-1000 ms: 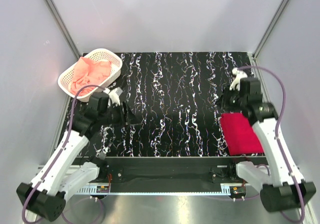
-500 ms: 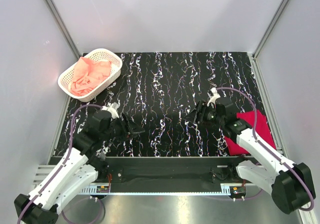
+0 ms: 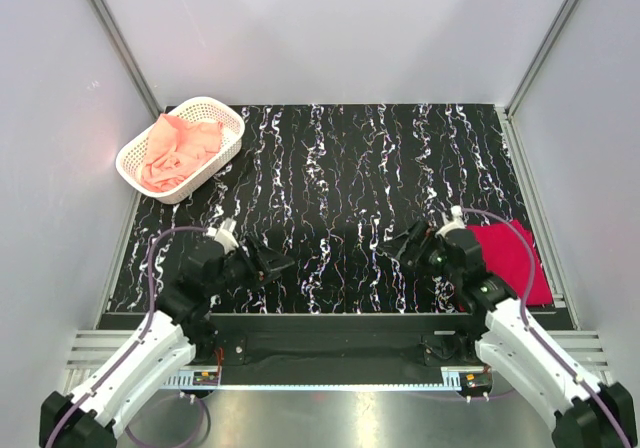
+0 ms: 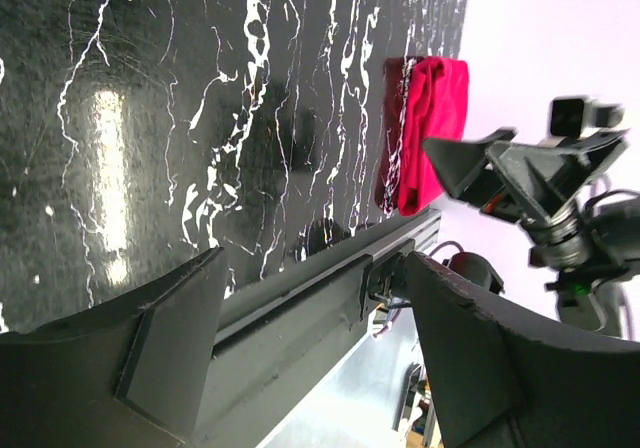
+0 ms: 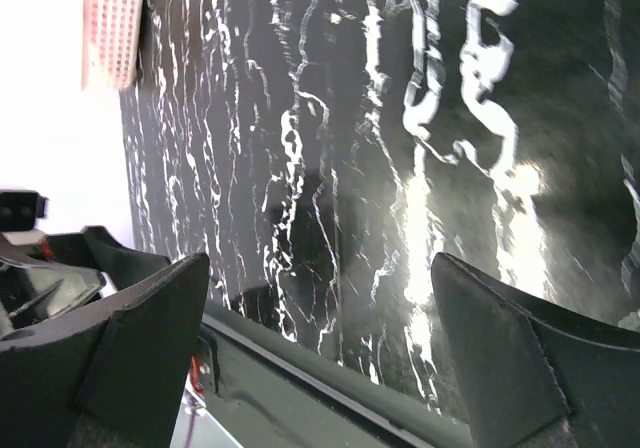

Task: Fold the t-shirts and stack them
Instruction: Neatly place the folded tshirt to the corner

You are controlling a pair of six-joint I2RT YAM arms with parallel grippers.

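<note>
Shirts apart: folded red t-shirt (image 3: 510, 260) lies flat at the table's (image 3: 340, 168) near right corner. Pink t-shirt (image 3: 180, 148) sits crumpled inside the white basket (image 3: 213, 166) at the table's far left corner. Left gripper (image 3: 268, 260) hangs low over the table's near left edge, jaws spread wide, nothing between them. Right gripper (image 3: 405, 246) is over the table's near edge just left of the red t-shirt, jaws also spread and empty. Both grippers point toward the table's middle.
</note>
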